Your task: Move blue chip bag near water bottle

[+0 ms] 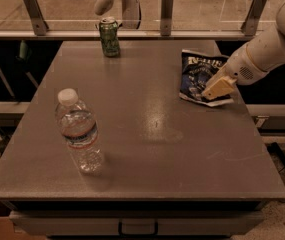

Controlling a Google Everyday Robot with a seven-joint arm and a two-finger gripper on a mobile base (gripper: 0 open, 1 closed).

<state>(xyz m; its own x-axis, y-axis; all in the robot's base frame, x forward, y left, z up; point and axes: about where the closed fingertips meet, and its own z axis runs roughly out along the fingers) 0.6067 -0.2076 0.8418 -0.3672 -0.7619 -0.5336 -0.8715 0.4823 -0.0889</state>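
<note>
Blue chip bag [197, 73] at the worktop's [147, 154] right edge, gripper [216, 87] over its lower right corner, whether open or closed cannot be told, water bottle [79, 134] upright well apart at front left.

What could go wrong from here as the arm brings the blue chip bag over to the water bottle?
The gripper sits low over the blue chip bag's near right corner, close to the table's right edge. A weak hold on the flat crinkled foil could let it slip or nudge it off that side. The water bottle stands upright at the front left; a bag swept in too close might tip it, and it could roll.
</note>
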